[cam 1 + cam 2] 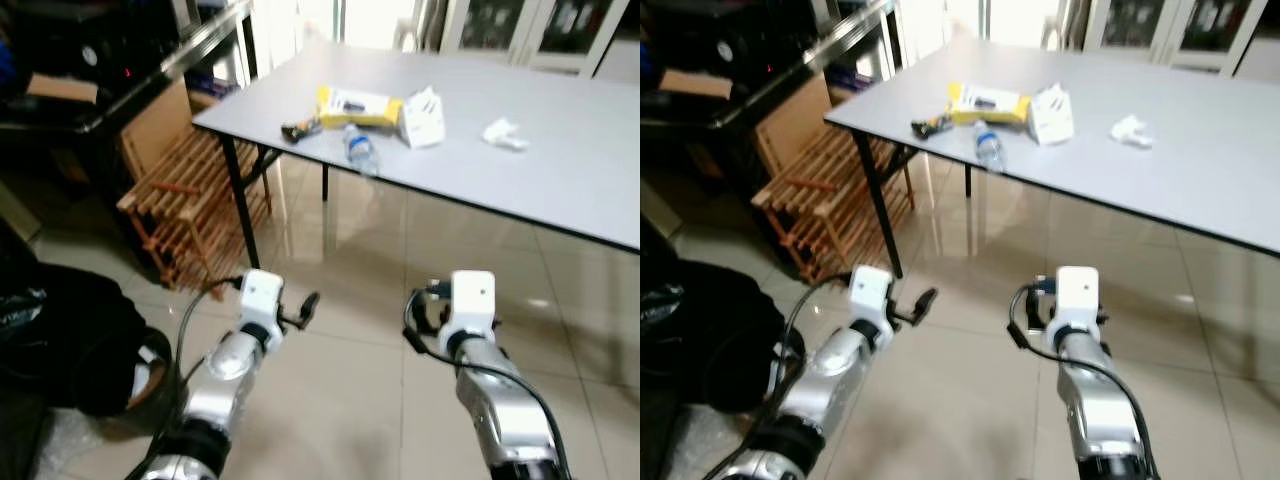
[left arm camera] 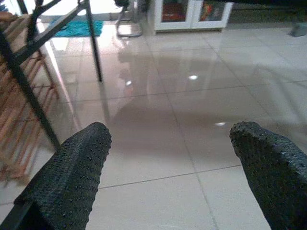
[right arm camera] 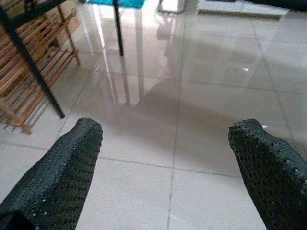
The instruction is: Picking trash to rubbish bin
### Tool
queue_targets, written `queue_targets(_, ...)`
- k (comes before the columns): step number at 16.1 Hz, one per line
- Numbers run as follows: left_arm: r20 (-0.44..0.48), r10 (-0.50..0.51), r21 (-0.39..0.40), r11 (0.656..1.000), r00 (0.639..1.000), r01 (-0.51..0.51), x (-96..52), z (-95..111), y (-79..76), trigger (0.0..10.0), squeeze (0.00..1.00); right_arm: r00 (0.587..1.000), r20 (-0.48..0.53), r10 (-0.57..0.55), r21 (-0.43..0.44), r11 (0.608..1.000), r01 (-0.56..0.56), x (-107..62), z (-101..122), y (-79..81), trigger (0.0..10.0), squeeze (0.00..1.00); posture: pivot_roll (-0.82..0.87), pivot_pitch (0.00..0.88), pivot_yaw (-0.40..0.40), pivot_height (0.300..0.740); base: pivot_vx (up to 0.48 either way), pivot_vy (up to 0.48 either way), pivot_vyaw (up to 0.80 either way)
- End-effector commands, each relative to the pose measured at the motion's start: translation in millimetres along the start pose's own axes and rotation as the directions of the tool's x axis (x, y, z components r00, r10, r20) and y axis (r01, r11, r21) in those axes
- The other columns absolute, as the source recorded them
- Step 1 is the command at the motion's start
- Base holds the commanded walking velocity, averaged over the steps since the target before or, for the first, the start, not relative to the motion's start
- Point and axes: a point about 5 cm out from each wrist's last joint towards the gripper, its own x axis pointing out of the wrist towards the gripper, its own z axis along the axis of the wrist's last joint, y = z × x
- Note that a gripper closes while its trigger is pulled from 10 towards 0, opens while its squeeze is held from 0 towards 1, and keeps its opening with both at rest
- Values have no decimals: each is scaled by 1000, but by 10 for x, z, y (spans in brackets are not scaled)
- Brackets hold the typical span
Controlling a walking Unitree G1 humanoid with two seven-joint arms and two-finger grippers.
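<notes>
Trash lies on a grey table [image 1: 560,170] ahead of me: a yellow box [image 1: 357,106], a clear plastic bottle [image 1: 361,150] near the front edge, a white carton [image 1: 423,119], a crumpled white tissue [image 1: 503,133] and a small dark and orange item [image 1: 300,128]. My left arm [image 1: 240,350] and right arm [image 1: 480,370] reach forward high over the tiled floor, short of the table. The left gripper [image 2: 170,132] is open with only floor between its fingers. The right gripper [image 3: 168,127] is open too and holds nothing.
A wooden slatted rack [image 1: 190,205] leans by the black table leg [image 1: 238,195] on my left. A black bag-like heap [image 1: 60,335] sits on the floor at the near left. Dark shelving [image 1: 90,70] stands behind it. Glossy tiles [image 1: 370,300] stretch under the table.
</notes>
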Motion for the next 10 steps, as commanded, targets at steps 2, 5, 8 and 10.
queue_targets(2,16,28,10,1000,999,-28,6,60,86,10000,0,999,31,11,-26,1000,-10,15,58,75,10000,0,-84,48,41,740,0,0,0)
queue_targets(5,38,15,6,1000,999,-15,49,131,50,10000,0,1000,29,-1,-22,1000,1,36,75,61,10000,0,-92,42,38,740,0,0,-138)
queue_targets(8,61,10,-3,1000,998,-9,83,205,27,10000,0,1000,29,-5,-15,1000,6,48,84,44,10000,0,-90,39,36,740,0,0,-781)
queue_targets(10,71,5,-2,1000,997,-5,93,237,17,10000,0,999,34,-2,-16,1000,3,51,94,53,10000,0,-90,39,36,740,0,0,-691)
